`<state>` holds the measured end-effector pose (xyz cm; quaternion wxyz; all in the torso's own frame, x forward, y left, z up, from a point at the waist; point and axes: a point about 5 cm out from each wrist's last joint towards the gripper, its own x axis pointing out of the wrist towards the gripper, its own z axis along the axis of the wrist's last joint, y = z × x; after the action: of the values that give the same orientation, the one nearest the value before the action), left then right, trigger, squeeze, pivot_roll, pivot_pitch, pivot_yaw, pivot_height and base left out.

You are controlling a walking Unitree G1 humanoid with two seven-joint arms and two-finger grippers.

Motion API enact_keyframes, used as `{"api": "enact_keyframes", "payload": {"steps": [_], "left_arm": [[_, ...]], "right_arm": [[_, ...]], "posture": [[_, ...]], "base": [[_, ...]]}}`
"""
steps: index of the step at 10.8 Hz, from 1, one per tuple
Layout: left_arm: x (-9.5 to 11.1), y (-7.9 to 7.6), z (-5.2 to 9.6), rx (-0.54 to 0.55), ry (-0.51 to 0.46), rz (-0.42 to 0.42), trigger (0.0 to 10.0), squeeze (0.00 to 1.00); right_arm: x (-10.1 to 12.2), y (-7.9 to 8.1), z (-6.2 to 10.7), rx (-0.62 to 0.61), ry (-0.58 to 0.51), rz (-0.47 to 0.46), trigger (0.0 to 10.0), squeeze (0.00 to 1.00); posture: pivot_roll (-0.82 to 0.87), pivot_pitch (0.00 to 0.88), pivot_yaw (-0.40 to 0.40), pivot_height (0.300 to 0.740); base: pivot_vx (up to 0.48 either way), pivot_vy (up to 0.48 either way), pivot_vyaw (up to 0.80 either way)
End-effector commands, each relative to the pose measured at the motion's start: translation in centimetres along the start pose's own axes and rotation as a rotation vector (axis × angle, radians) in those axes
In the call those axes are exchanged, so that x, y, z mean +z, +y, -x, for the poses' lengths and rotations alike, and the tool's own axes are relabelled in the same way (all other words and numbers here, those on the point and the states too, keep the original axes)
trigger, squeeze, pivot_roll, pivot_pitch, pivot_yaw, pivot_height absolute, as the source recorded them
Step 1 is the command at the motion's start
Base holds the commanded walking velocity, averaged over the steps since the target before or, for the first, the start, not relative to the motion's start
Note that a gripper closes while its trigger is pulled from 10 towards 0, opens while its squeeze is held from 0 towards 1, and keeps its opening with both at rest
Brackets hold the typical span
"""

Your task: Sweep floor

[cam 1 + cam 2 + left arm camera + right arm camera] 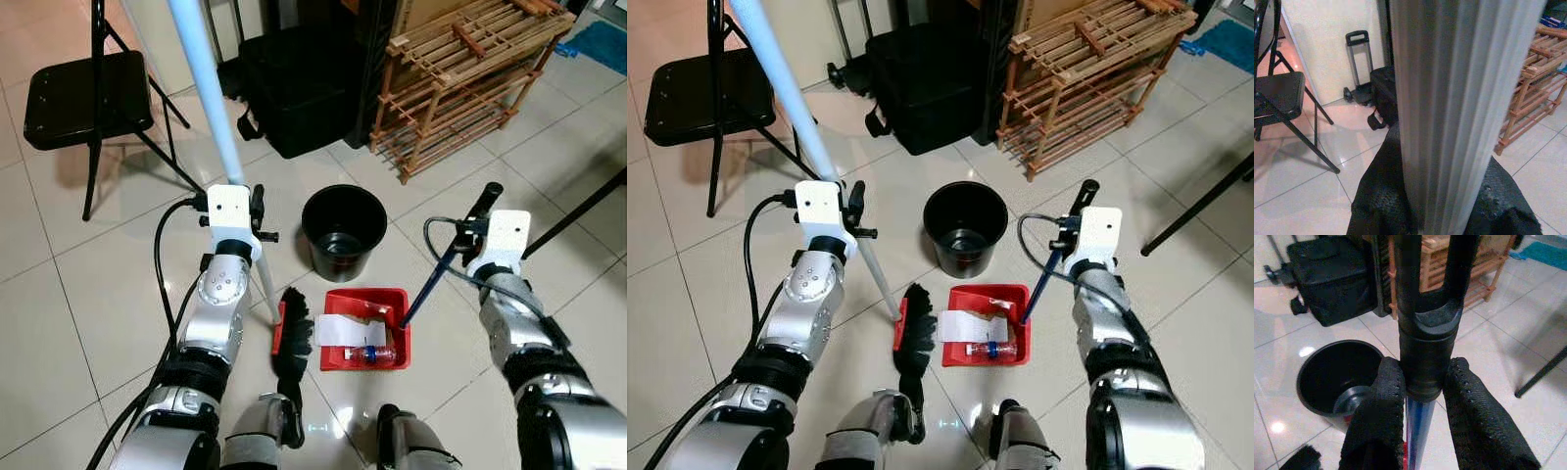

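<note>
Broom and dustpan held over the tiled floor beside the bin.

The floor [78, 294] was glossy; the black bin [343, 231] stood just beyond the red dustpan [364, 330], which carried paper and a small bottle. The left pincer [257, 217] clamped the broom [292, 345] pole, the right pincer [472, 227] pinched the dustpan handle. Tilting the pan carelessly could spill its load.

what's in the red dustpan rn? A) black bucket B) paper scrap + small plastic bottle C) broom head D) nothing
B: the red dustpan holds a white paper scrap and a small plastic bottle; the broom head lies on the floor beside it and the black bucket stands behind it.
</note>
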<state>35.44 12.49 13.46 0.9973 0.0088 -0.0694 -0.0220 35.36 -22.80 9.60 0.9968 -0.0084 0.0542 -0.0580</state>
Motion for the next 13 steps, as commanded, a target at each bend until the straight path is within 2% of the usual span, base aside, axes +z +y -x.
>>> {"api": "enact_keyframes", "payload": {"steps": [1, 2, 4, 6, 8, 9, 11, 12, 13], "left_arm": [[-1.2, -0.1, 0.7, -0.011, 0.059, 0.001, 10.0, 0.0], [-1.3, -0.1, 0.8, -0.012, 0.06, 0.001, 10.0, 0.0], [-1.3, 0.2, 0.9, -0.005, 0.063, 0.0, 10.0, 0.0], [-1.2, 0.5, 0.9, 0.003, 0.064, -0.004, 10.0, 0.0], [-1.2, 0.8, 0.9, 0.009, 0.064, -0.005, 10.0, 0.0], [-1.2, 0.8, 0.9, 0.011, 0.066, -0.005, 10.0, 0.0], [-1.1, 0.9, 0.9, 0.01, 0.067, -0.005, 10.0, 0.0], [-1.1, 0.9, 0.9, 0.011, 0.067, -0.004, 10.0, 0.0], [-1.2, 0.9, 0.9, 0.011, 0.068, -0.003, 10.0, 0.0]], "right_arm": [[-0.3, -0.9, 0.1, -0.042, 0.031, -0.01, 10.0, 0.0], [0.4, -1.5, -0.2, -0.055, 0.021, -0.001, 10.0, 0.0], [1.8, -2.1, -0.8, -0.038, 0.005, -0.04, 10.0, 0.0], [2.7, -2.0, -1.1, 0.036, -0.01, 0.023, 10.0, 0.0], [3.1, -2.8, -1.2, -0.029, -0.01, 0.014, 10.0, 0.0], [3.0, -3.1, -1.2, -0.066, -0.005, -0.004, 10.0, 0.0], [2.1, -2.0, -1.2, -0.004, 0.064, -0.078, 10.0, 0.0], [1.9, -1.9, -1.2, -0.001, 0.072, -0.099, 10.0, 0.0], [1.7, -2.1, -1.2, -0.026, 0.095, -0.159, 10.0, 0.0]], "posture": [[0.01, 0.259, 0.046, 0.74], [0.01, 0.252, 0.046, 0.74], [0.01, 0.247, 0.044, 0.74], [0.01, 0.243, 0.044, 0.74], [0.01, 0.247, 0.046, 0.74], [0.01, 0.248, 0.047, 0.74], [0.01, 0.251, 0.049, 0.74], [0.01, 0.251, 0.049, 0.74], [0.01, 0.251, 0.049, 0.74]], "base": [[0.0, 0.0, 0.0], [0.0, 0.0, 0.0], [0.0, 0.0, 0.0], [0.0, 0.0, 0.0], [0.0, 0.0, 0.0], [0.0, 0.0, 0.0], [0.0, 0.0, 0.0], [0.0, 0.0, 0.0], [0.0, 0.0, 0.0]]}}
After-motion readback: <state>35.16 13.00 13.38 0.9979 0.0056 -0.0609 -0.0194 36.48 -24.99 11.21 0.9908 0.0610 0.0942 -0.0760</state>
